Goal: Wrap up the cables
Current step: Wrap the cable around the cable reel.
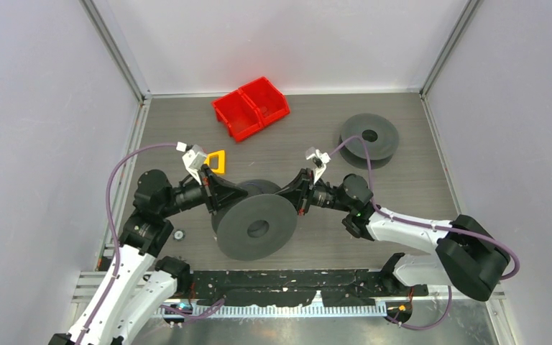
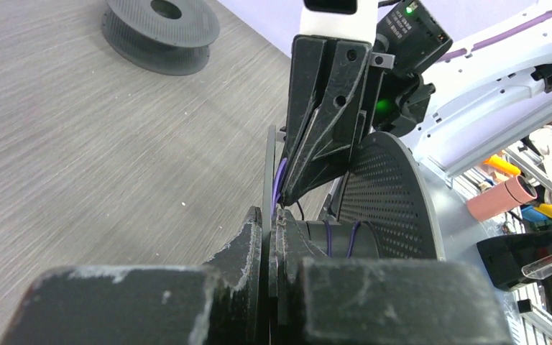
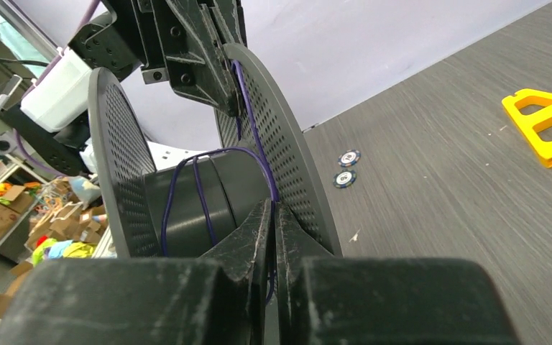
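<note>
A big dark grey spool [image 1: 255,223] stands tilted on edge in the middle, between both grippers. The cable is a thin purple wire [image 3: 200,188], with a few turns round the spool's hub; it also shows in the left wrist view [image 2: 280,176]. My left gripper [image 2: 267,215] is shut on the rim of one spool flange [image 2: 269,154], at the spool's left in the top view [image 1: 223,192]. My right gripper [image 3: 273,210] is shut on the purple wire beside the perforated flange [image 3: 280,136], at the spool's upper right [image 1: 291,195]. No red wire shows.
A second grey spool [image 1: 369,139] lies flat at the back right. A red two-compartment bin [image 1: 250,108] stands at the back middle. A yellow triangle [image 1: 216,161] lies behind my left gripper. Two small chips [image 3: 343,167] lie on the table left of the spool.
</note>
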Robot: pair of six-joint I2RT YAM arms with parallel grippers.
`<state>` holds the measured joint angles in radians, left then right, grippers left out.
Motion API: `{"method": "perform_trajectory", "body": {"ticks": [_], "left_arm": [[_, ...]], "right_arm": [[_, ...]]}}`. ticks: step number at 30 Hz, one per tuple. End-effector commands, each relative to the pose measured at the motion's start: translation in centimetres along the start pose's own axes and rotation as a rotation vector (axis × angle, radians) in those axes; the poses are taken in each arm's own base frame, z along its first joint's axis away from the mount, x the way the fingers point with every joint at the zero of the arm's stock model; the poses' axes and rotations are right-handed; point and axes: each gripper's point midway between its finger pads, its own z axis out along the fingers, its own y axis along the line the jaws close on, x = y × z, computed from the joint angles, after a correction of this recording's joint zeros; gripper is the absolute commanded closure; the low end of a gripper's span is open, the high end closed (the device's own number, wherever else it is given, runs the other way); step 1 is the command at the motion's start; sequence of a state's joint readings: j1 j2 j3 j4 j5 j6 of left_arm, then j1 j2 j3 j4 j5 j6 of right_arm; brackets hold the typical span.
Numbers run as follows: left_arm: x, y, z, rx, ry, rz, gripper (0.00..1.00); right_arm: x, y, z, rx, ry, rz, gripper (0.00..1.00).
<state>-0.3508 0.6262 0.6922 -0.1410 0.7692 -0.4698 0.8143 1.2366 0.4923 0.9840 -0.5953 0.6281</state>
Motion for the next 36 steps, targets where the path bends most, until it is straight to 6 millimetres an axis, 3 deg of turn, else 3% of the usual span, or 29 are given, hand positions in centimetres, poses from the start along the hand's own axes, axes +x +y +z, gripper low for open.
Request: {"method": "perform_trajectory", "body": {"ticks": [1,5,13,16,21,24,32,36], "left_arm": [[-5.7,-0.2,-0.1,-0.031,-0.214,0.11,1.0],[-5.4,0.2,-0.1,-0.046,-0.201,0.123,1.0],[-5.0,0.5,-0.3,-0.061,-0.188,0.148,1.0],[-4.5,1.0,-0.4,-0.089,-0.168,0.153,1.0],[-4.3,1.1,-0.7,-0.105,-0.165,0.154,1.0],[-4.4,1.0,-0.8,-0.103,-0.17,0.144,1.0],[-4.9,0.6,-1.0,-0.091,-0.188,0.136,1.0],[-4.8,0.6,-1.0,-0.091,-0.186,0.121,1.0]], "right_arm": [[-0.3,2.6,0.0,-0.124,-0.013,0.009,0.88],[-0.5,2.6,0.1,-0.119,-0.019,0.026,0.87],[-2.1,2.2,-0.4,-0.037,-0.076,0.031,0.76],[-2.7,1.4,-0.9,0.041,-0.094,0.035,0.68],[-3.1,-1.9,-3.2,0.289,-0.136,0.097,0.62],[-4.2,-1.4,-4.4,0.308,-0.183,0.081,0.58],[-4.4,-0.4,-6.2,0.307,-0.194,0.06,0.56],[-5.4,1.6,-6.5,0.222,-0.204,-0.032,0.41]]}}
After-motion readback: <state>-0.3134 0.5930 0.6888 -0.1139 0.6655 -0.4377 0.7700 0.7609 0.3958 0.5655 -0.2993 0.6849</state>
